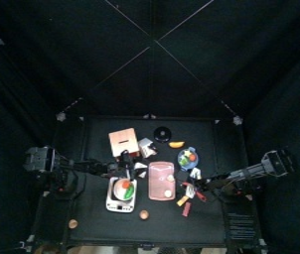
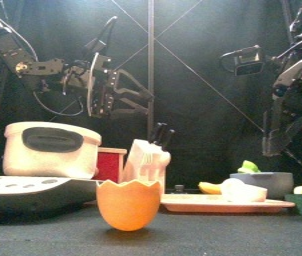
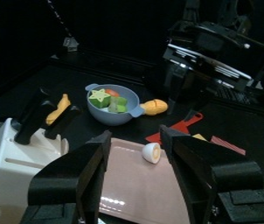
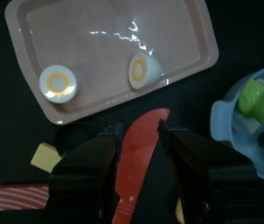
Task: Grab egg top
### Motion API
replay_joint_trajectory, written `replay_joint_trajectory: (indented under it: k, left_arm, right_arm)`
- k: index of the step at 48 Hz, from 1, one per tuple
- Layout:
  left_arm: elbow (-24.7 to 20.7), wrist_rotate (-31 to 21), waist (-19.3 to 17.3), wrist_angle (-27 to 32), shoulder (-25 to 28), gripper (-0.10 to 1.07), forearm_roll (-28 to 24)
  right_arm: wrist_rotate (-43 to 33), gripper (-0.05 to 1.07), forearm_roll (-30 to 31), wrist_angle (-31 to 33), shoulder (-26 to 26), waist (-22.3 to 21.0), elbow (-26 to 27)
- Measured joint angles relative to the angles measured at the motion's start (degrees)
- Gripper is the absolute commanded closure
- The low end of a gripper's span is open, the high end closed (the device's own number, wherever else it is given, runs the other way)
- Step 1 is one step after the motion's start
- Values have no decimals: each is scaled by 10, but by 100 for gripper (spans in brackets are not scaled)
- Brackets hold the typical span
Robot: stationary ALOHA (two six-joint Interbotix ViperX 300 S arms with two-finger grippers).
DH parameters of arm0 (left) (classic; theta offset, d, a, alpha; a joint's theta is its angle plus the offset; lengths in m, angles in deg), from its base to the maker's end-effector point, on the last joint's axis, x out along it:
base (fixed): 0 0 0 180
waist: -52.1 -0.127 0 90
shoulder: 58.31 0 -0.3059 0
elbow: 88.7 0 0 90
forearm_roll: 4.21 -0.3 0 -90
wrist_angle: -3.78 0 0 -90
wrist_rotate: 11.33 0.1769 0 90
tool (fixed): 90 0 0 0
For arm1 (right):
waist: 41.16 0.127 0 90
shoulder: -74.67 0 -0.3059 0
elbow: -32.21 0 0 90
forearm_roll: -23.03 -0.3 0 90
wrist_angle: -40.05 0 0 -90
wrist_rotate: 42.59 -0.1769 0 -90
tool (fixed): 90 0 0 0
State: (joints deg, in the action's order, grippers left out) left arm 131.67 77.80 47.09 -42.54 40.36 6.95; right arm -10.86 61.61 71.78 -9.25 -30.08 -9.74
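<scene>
A pink tray holds a halved egg with a yellow yolk and a white egg top beside it. My right gripper is open above a red knife, just off the tray's edge and short of the egg top. My left gripper is open and is held level, left of the same tray. In the left wrist view the egg top shows between its jaws, well below them. An orange eggshell cup stands at the table's front.
A blue bowl of green pieces stands past the tray, with a banana beside it. A white pot on a flat cooktop stands on the left. Small food pieces lie near the knife.
</scene>
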Motion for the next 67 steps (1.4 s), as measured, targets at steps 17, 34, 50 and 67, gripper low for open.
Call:
replay_joint_trajectory:
  k: [17,34,50,67]
  left_arm:
    - [8,0,-1,-1,-4,13,0]
    - [33,0,-15,-1,-19,13,0]
    - [46,0,-22,0,-23,13,0]
    - [50,1,-23,0,-25,13,0]
  right_arm:
    - [5,0,14,-33,-92,-26,56]
    - [8,-1,40,-33,-174,-59,83]
    - [4,6,39,-34,-210,-66,100]
    - [8,33,29,-18,-212,-64,110]
